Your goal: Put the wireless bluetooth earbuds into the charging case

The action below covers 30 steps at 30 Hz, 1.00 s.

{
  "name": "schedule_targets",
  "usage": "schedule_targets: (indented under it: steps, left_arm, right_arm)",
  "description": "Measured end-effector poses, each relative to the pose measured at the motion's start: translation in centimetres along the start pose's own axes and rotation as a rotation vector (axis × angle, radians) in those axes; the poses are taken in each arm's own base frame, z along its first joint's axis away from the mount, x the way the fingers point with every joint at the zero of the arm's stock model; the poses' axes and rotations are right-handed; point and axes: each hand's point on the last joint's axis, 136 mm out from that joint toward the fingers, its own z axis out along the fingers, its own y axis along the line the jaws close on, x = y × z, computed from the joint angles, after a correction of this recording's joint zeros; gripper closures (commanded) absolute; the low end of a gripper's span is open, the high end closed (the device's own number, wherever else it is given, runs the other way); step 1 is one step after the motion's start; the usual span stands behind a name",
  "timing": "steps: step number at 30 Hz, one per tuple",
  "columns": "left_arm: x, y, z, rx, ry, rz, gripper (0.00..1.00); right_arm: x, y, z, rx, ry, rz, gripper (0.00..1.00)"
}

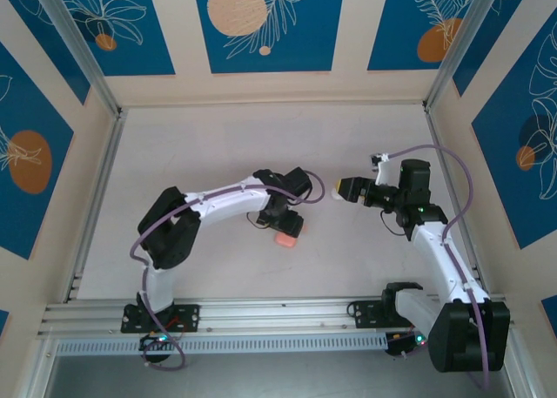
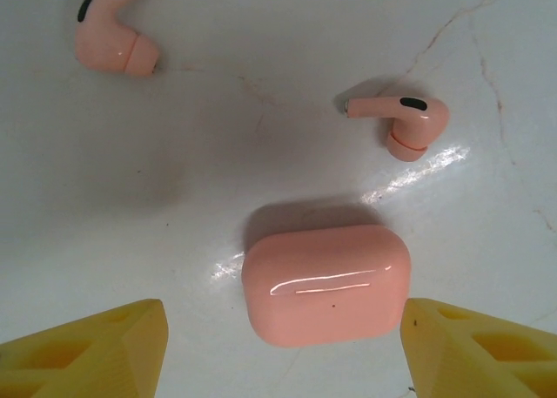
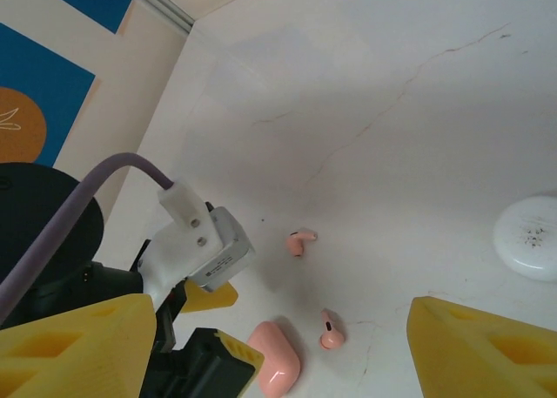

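Centre of table (image 1: 200, 145), nearer its front edge: shut case (image 2: 326, 282) sits between open jaws of left gripper (image 2: 283, 328), both earbuds (image 2: 405, 124) just beyond. Right gripper (image 1: 345, 189) open, empty. Centre jaws, clamp case sides squarely, leave lid free.

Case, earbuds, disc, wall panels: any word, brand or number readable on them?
No readable text anywhere.
The case is plain glossy pink, with no logo.
The earbuds carry only dark patches, no lettering.
The disc has dark specks, too small to tell if they are marks.
The wall panels show leaf and circle art, no words.
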Motion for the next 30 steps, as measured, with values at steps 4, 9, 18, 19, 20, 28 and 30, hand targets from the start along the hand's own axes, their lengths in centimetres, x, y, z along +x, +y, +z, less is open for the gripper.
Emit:
schedule_targets:
  steps: [4,9,18,19,20,28,30]
  left_arm:
    - [-0.2,-0.4,0.5,-0.005,0.011,0.004,0.27]
    - [-0.2,-0.8,1.2,-0.012,0.035,0.011,0.26]
    - [0.4,-0.8,2.5,-0.038,0.084,0.001,0.24]
    - [0.4,-0.8,2.5,-0.038,0.085,0.001,0.24]
    - [0.3,-0.8,2.5,-0.039,0.086,0.001,0.23]
    - [0.6,-1.0,3.2,-0.034,0.108,-0.001,0.21]
    - [0.7,-1.1,3.4,-0.031,0.116,-0.004,0.21]
  right_arm:
    - [0.3,-0.1,0.0,0.0,0.004,0.006,0.23]
    - [0.4,-0.2,0.1,0.001,0.006,0.007,0.23]
    - [0.4,-0.2,0.1,0.001,0.007,-0.002,0.23]
    - [0.5,-0.2,0.1,0.001,0.008,-0.002,0.22]
    - [0.5,-0.3,0.1,0.002,0.009,-0.001,0.23]
    - [0.5,-0.3,0.1,0.002,0.01,-0.008,0.22]
    - [0.5,-0.3,0.1,0.002,0.01,-0.008,0.23]
